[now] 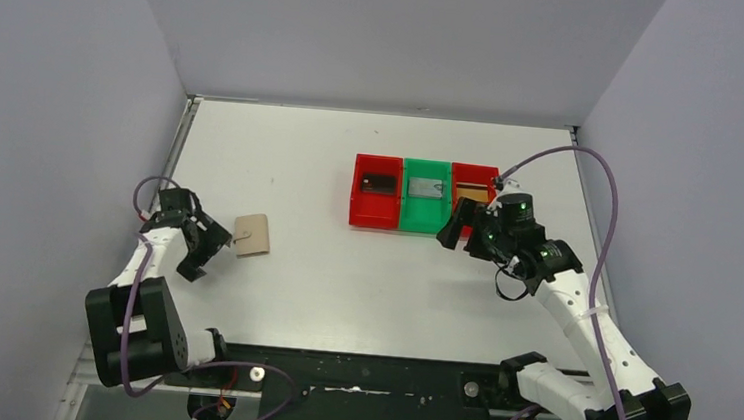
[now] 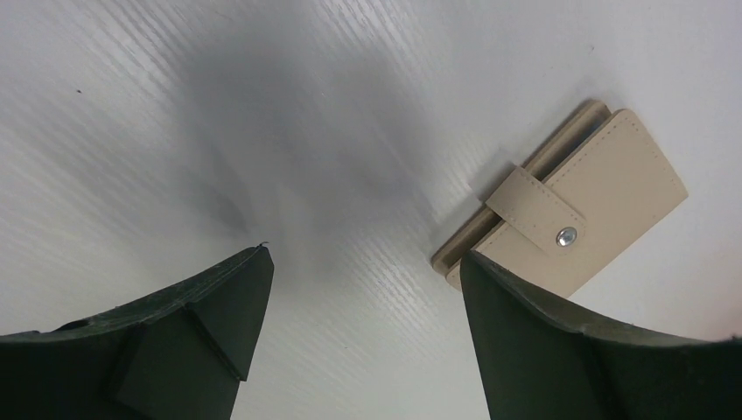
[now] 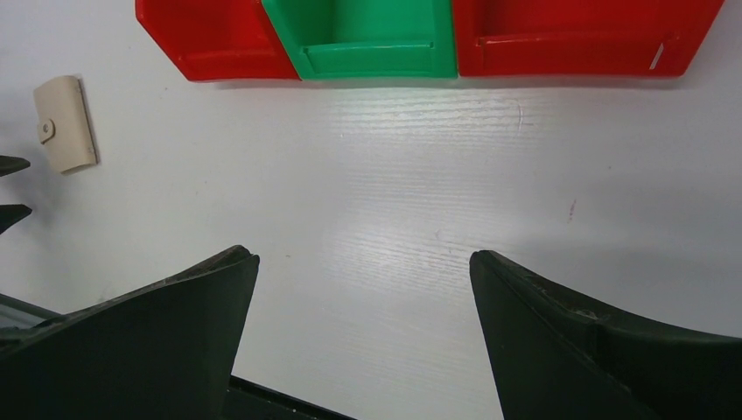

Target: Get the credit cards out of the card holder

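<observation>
The card holder (image 1: 252,234), a small tan wallet, lies closed on the white table at the left, its tab snapped shut (image 2: 535,206). It also shows small in the right wrist view (image 3: 66,124). My left gripper (image 1: 210,249) sits low just left of it, open, with only bare table between the fingers (image 2: 366,262); one fingertip (image 2: 490,289) overlaps the holder's corner. Three credit cards lie in the trays: a dark one (image 1: 378,182), a grey one (image 1: 426,187) and a tan one (image 1: 470,191). My right gripper (image 1: 468,236) hovers open and empty (image 3: 363,258) in front of the trays.
Three joined trays stand at the table's middle right: red (image 1: 360,209), green (image 1: 424,221), red (image 1: 492,175), and they show along the top of the right wrist view (image 3: 367,61). Grey walls close in the left, back and right sides.
</observation>
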Robot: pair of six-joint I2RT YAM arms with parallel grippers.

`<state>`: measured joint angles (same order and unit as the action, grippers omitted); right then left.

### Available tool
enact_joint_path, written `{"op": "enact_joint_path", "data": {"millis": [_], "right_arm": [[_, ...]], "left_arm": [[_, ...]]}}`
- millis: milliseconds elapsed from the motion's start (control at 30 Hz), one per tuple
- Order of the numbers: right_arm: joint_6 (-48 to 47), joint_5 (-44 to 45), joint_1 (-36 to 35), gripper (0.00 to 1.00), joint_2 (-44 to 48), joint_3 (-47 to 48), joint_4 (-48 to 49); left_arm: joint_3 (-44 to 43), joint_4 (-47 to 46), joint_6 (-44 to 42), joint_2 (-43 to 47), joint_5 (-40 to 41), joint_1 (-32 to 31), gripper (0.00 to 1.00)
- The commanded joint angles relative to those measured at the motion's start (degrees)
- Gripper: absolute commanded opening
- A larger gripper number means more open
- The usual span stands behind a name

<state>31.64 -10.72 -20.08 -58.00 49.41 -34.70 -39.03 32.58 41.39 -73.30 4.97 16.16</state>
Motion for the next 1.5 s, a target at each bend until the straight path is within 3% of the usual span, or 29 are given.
{"op": "enact_joint_path", "data": {"millis": [0,167,667,833,1100,1467], "right_arm": [[0.6,1.67,-0.77,0.98,-0.87,2.31,3.49],[0.56,2.34,-1.02,0.98,-1.59,2.63,3.61],[1.62,4.13,-1.46,0.98,-1.11,1.79,3.86],[1.61,4.46,-1.59,0.98,-0.02,1.15,4.14],[0.77,5.71,-1.62,0.98,-0.47,1.79,3.26],[0.36,6.87,-1.57,0.98,-0.68,1.41,3.11]], "left_arm": [[2.57,-6.18,-1.05,-0.88,-3.57,-2.09,0.78],[2.96,-6.64,1.01,-2.6,-0.53,-10.0,0.76],[1.91,-8.22,2.2,-6.28,2.39,-25.12,0.72],[0.19,-7.4,1.48,-4.32,1.51,-25.72,0.74],[-4.61,-5.25,-0.54,2.03,9.01,-24.82,0.85],[-8.37,-4.93,-2.58,1.48,11.53,-17.64,0.92]]}}
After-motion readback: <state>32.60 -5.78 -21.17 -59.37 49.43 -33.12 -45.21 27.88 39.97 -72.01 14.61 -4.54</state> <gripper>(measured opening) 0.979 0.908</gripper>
